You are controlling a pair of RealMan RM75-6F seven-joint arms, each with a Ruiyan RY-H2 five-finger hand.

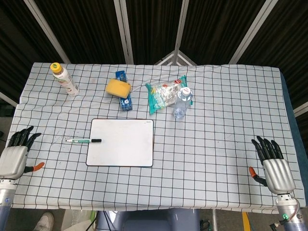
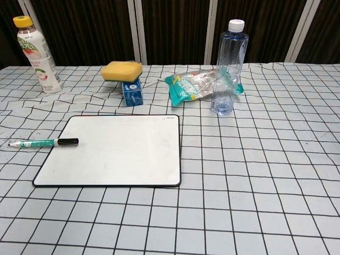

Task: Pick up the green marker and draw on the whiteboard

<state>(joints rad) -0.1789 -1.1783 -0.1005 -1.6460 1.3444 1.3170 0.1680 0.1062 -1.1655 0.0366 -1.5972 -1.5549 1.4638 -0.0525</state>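
The green marker (image 1: 83,140) (image 2: 42,142) lies flat on the checked cloth, its black cap resting over the left edge of the whiteboard (image 1: 121,142) (image 2: 113,150). The board is blank and lies flat in the middle-left of the table. My left hand (image 1: 15,155) hovers at the table's left front edge, fingers apart and empty, well left of the marker. At the right front corner my right hand (image 1: 275,166) is open and empty, far from the board. Neither hand shows in the chest view.
A yellow sponge (image 1: 118,87) sits on a blue carton (image 1: 125,101) behind the board. A green snack bag (image 1: 162,94) and a clear water bottle (image 2: 228,68) stand to the right of them. A yellow-capped drink bottle (image 1: 64,79) is at the back left.
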